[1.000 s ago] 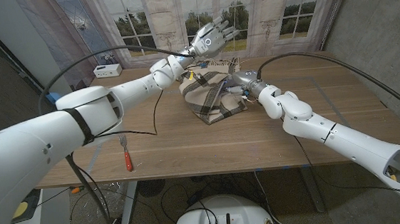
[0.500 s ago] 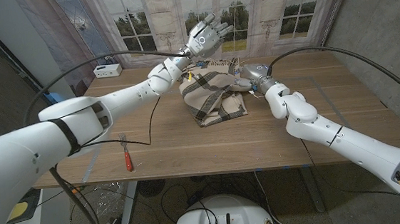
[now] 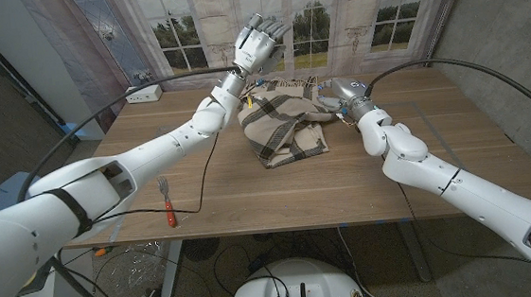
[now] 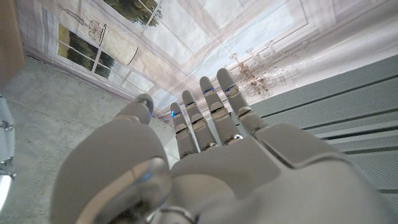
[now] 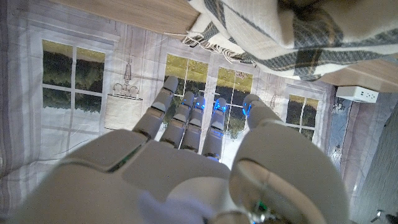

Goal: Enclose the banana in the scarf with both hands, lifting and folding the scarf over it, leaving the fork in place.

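Observation:
The plaid beige scarf (image 3: 283, 128) lies bunched in a folded heap at the table's far middle, and its fringed edge (image 5: 298, 31) hangs in the right wrist view. The banana is out of sight. My left hand (image 3: 257, 41) is raised high above the scarf's far left corner, fingers spread and empty (image 4: 205, 149). My right hand (image 3: 337, 93) hovers just off the scarf's far right edge, fingers straight and holding nothing (image 5: 186, 149). The red-handled fork (image 3: 166, 204) lies near the front left edge.
A white box (image 3: 143, 94) sits at the table's far left corner and shows again as a white box (image 5: 357, 93) in the right wrist view. A black cable (image 3: 205, 163) trails over the wood left of the scarf. A window-print backdrop (image 3: 189, 22) stands behind the table.
My left hand has risen and drifted left, away from the scarf. My right hand has come off the scarf and moved back toward the far right. The fork has not moved.

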Robot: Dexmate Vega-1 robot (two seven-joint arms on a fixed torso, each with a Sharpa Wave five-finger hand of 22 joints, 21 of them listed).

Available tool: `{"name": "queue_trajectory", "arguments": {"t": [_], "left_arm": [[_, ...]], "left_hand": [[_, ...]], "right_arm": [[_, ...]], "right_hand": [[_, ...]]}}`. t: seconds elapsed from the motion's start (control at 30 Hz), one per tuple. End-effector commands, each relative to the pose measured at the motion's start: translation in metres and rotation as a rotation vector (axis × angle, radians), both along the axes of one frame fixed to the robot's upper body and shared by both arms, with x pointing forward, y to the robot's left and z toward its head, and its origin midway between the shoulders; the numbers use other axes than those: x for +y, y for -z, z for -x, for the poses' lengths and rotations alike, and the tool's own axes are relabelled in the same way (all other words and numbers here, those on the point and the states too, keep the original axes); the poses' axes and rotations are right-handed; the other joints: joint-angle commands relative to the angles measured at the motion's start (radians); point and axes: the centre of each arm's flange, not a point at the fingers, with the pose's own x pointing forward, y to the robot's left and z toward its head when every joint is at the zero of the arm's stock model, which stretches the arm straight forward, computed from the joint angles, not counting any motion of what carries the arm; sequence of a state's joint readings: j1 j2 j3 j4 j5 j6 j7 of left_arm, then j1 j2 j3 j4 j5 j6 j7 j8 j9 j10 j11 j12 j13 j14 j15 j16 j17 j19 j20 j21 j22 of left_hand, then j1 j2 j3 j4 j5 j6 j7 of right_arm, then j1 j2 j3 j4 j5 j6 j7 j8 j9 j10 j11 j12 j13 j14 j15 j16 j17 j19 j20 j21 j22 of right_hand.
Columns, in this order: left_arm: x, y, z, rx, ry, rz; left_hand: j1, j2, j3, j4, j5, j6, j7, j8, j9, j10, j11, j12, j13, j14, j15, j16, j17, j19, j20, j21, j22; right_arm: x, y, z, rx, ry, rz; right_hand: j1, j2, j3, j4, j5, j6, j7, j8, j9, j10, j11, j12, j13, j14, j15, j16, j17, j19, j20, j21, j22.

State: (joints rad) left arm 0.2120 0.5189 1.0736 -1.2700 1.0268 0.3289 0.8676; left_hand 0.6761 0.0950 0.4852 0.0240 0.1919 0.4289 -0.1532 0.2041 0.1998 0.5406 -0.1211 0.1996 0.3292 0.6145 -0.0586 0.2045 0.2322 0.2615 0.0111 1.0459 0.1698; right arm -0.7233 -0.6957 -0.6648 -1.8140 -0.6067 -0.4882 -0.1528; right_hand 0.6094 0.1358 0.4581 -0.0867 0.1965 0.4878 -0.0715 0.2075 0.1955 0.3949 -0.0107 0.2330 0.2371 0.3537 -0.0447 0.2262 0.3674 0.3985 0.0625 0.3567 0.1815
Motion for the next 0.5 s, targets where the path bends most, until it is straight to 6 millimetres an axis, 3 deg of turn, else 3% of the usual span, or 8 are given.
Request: {"name": "queue_trajectory", "arguments": {"t": [0.03, 0.23, 0.33, 0.5], "left_arm": [[0.034, 0.009, 0.009, 0.242, 0.164, 0.249], [0.052, 0.014, 0.011, 0.362, 0.294, 0.374], [0.062, 0.017, 0.010, 0.419, 0.356, 0.432], [0.076, 0.023, 0.010, 0.499, 0.451, 0.505]], "left_hand": [[-0.013, 0.006, 0.004, 0.006, -0.008, 0.000, 0.018, -0.002, 0.002, -0.007, 0.017, -0.002, -0.001, -0.010, -0.100, 0.002, -0.001, -0.007, 0.010, -0.008, 0.005], [-0.036, 0.016, 0.007, 0.011, -0.013, -0.010, 0.053, -0.008, 0.000, -0.040, 0.061, -0.006, -0.009, -0.037, -0.055, 0.000, -0.004, -0.033, 0.034, -0.026, 0.007], [-0.042, 0.020, 0.009, 0.011, -0.013, -0.011, 0.057, -0.008, 0.000, -0.047, 0.073, -0.006, -0.011, -0.046, -0.042, -0.001, -0.004, -0.041, 0.041, -0.031, 0.008], [-0.058, 0.029, 0.013, 0.013, -0.011, -0.021, 0.089, -0.011, -0.001, -0.066, 0.099, -0.006, -0.017, -0.069, -0.011, -0.002, -0.005, -0.060, 0.057, -0.043, 0.009]], "right_arm": [[-0.017, -0.003, 0.003, 0.003, -0.146, -0.216], [-0.024, -0.003, 0.003, 0.014, -0.229, -0.329], [-0.027, -0.002, 0.002, 0.021, -0.272, -0.377], [-0.030, 0.000, 0.002, 0.026, -0.333, -0.445]], "right_hand": [[0.004, 0.014, -0.005, -0.004, -0.005, 0.008, 0.006, 0.003, 0.001, 0.002, 0.003, -0.002, 0.000, 0.002, -0.066, 0.007, 0.004, 0.012, 0.001, -0.002, 0.003], [0.003, 0.021, -0.007, -0.005, -0.006, 0.006, 0.010, 0.002, 0.001, 0.003, 0.015, -0.003, -0.001, -0.003, -0.059, 0.009, 0.006, 0.010, 0.002, -0.004, 0.003], [0.003, 0.025, -0.007, -0.005, -0.007, 0.006, 0.012, 0.001, 0.001, 0.002, 0.016, -0.004, -0.001, -0.005, -0.053, 0.010, 0.007, 0.008, 0.005, -0.006, 0.003], [0.001, 0.031, -0.009, -0.004, -0.010, 0.005, 0.019, -0.001, 0.001, 0.001, 0.025, -0.006, -0.001, -0.007, -0.044, 0.013, 0.010, 0.005, 0.006, -0.008, 0.004]]}}
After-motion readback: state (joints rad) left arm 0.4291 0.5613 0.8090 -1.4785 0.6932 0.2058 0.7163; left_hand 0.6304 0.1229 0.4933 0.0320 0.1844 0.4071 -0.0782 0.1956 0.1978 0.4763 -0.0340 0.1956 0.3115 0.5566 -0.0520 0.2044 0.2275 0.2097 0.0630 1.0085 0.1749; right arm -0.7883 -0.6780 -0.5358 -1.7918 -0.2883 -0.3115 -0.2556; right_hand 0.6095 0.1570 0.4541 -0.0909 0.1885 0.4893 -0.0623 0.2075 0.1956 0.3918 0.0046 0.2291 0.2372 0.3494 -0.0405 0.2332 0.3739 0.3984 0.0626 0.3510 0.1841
